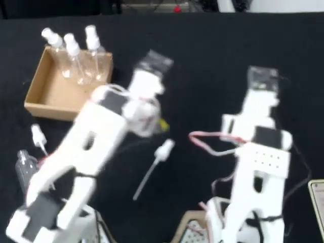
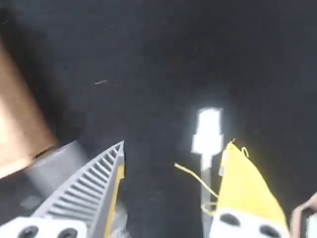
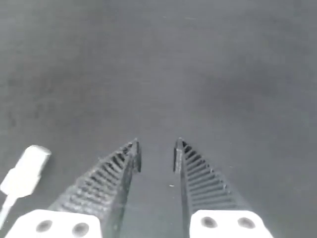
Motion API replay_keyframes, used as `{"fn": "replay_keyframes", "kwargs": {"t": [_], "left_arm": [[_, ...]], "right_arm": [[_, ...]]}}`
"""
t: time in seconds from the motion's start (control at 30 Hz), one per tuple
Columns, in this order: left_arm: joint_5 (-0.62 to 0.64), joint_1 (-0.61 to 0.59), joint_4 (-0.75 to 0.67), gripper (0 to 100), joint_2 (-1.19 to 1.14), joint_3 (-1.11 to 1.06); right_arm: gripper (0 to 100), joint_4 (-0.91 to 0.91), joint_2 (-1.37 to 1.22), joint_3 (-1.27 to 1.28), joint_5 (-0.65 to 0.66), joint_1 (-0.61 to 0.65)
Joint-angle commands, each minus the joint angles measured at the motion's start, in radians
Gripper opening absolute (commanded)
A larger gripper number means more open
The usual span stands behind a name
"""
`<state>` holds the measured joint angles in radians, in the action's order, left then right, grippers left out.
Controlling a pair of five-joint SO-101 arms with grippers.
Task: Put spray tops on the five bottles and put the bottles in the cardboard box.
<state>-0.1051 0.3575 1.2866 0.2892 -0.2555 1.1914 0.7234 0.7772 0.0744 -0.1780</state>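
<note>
Three capped bottles stand in the cardboard box at the back left; the box's wall also shows beside my left gripper. One bare bottle and a loose spray top lie in front of the box. Another spray top with a long tube lies mid-table. My left gripper hangs open just over it, and the top lies close to the yellow finger. My right gripper is open over bare cloth, with that top off to its side.
Black cloth covers the table. A tan board lies at the front edge between the arm bases, and a light card sits at the right edge. Red cables loop off the right arm.
</note>
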Motion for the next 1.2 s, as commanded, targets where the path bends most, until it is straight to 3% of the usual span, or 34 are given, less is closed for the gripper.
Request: {"fn": "replay_keyframes", "kwargs": {"t": [0.0,0.13,0.2,0.3,0.37,0.63,0.93,1.07,1.17], "left_arm": [[-0.092,-0.219,0.172,30,0.127,0.085],[-0.084,-0.435,0.144,30,0.180,-0.005],[-0.054,-0.498,0.115,30,0.193,-0.071],[-0.078,-0.489,0.084,31,0.192,-0.171],[-0.098,-0.452,0.084,31,0.192,-0.223],[-0.092,-0.420,0.052,31,0.192,-0.309],[-0.100,-0.446,-0.253,31,0.192,-0.587],[-0.112,-0.410,-0.256,31,0.192,-0.625],[-0.190,-0.361,-0.253,30,0.198,-0.673]], "right_arm": [[12.1,0.008,-0.010,-0.054,-0.175,0.222],[13.2,-0.041,-0.084,-0.012,-0.358,0.446],[18.7,-0.077,-0.148,0.004,-0.399,0.523],[28.1,-0.087,-0.251,0.004,-0.408,0.588],[28.6,-0.089,-0.303,0.004,-0.382,0.605],[20.8,-0.092,-0.367,0.012,-0.347,0.552],[20.6,-0.086,-0.367,0.005,-0.288,0.422],[20.6,-0.086,-0.367,0.007,-0.275,0.376],[20.6,-0.086,-0.367,0.008,-0.275,0.348]]}}
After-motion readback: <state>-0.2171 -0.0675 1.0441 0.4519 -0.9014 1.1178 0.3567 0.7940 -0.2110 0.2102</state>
